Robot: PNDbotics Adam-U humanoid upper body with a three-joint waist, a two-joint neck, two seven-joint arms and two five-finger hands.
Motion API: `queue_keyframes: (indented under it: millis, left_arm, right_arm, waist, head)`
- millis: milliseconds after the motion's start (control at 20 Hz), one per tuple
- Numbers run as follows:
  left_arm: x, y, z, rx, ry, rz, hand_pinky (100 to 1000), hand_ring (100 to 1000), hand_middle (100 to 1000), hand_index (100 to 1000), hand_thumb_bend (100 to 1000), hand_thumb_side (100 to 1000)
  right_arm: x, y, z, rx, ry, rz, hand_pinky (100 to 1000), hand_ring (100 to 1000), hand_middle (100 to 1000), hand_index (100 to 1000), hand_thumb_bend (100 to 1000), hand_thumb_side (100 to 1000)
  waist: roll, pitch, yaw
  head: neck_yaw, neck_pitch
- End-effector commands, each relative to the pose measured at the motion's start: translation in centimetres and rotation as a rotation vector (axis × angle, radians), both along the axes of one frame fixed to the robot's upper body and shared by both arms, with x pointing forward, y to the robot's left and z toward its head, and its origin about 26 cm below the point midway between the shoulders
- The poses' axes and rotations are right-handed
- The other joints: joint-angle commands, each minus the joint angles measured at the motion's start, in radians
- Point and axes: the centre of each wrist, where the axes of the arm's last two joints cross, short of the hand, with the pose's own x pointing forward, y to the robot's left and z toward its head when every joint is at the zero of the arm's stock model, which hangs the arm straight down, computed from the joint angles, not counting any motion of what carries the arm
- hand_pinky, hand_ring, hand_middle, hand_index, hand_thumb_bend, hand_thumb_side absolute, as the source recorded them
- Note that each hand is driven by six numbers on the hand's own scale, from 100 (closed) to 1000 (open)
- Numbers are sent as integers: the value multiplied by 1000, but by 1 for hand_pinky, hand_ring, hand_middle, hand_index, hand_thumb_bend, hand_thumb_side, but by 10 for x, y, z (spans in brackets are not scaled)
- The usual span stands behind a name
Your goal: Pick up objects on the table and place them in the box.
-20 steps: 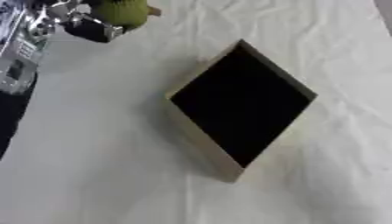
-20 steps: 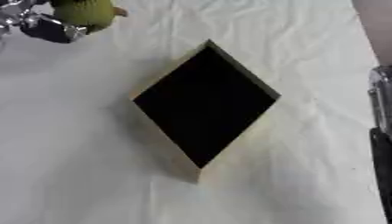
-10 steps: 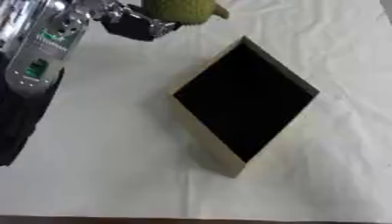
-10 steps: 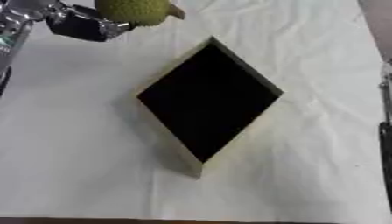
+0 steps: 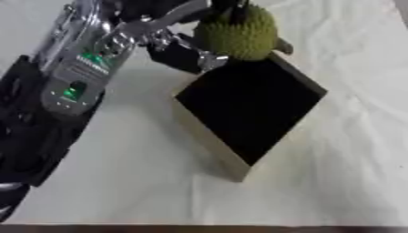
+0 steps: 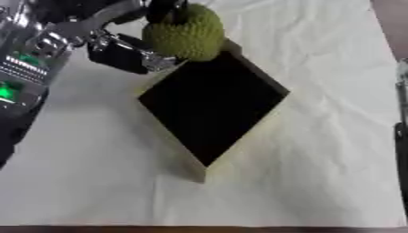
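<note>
While gripping the bumpy green fruit [image 5: 237,36] from the side, left hand [image 5: 191,43] holds it over the far corner of the black-lined box [image 5: 251,107] on the white cloth [image 5: 350,182].

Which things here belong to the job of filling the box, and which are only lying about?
Belonging to the job:
- green bumpy fruit, held by the left hand above the box's far corner
- box, open, dark inside

Only there:
- white cloth covering the table
- a dark object at the right edge, too cut off to identify
</note>
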Motion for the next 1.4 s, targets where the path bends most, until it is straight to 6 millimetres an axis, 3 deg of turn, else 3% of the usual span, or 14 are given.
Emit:
queue_keyframes:
  millis: [50, 200, 550, 750, 950, 1050, 1250, 1400]
  left_arm:
    - [2, -4, -3, 32, 57, -24, 100, 286, 230, 435, 281, 100]
    - [7, -7, -14, 76, 122, -21, 100, 293, 236, 441, 279, 100]
    - [24, -6, -32, 147, 201, 49, 101, 332, 274, 482, 306, 100]
    - [27, -5, -35, 167, 201, 63, 172, 377, 326, 535, 339, 100]
    - [27, -4, -34, 204, 177, 76, 347, 494, 464, 686, 414, 100]
    - [25, -3, -32, 213, 154, 79, 436, 598, 590, 807, 481, 100]
    - [23, -2, -27, 212, 105, 87, 493, 675, 679, 871, 557, 100]
    - [23, 0, -25, 201, 88, 96, 472, 662, 658, 858, 532, 100]
  right_arm:
    - [-5, -4, 8, -15, -34, -23, 810, 668, 669, 827, 344, 616]
    - [-5, -5, 7, -15, -33, -30, 810, 667, 669, 826, 344, 616]
    - [-5, -5, 7, -16, -33, -27, 810, 668, 668, 826, 343, 615]
    - [-5, -5, 6, -15, -31, -27, 810, 667, 668, 826, 344, 615]
    - [-5, -5, 6, -15, -30, -26, 811, 667, 667, 826, 344, 615]
    - [-5, -4, 6, -15, -30, -26, 811, 665, 667, 826, 343, 615]
    - [-5, -4, 6, -15, -29, -25, 811, 664, 667, 826, 343, 615]
    - [-5, -4, 5, -14, -29, -25, 811, 664, 667, 826, 342, 615]
  waist:
    - [-1, -29, -2]
    - [-4, -27, -4]
    - [-2, -26, -5]
    - [-2, -25, -5]
    - [-2, -25, -3]
    - [-3, -24, -3]
    - [-4, -25, -2]
    - [-4, -25, -2]
  head:
    - [-24, -3]
    - [-49, -4]
    - [-57, -5]
    - [-57, -5]
    - [-57, -3]
    - [-57, -4]
    - [-56, -6]
    - [-56, -8]
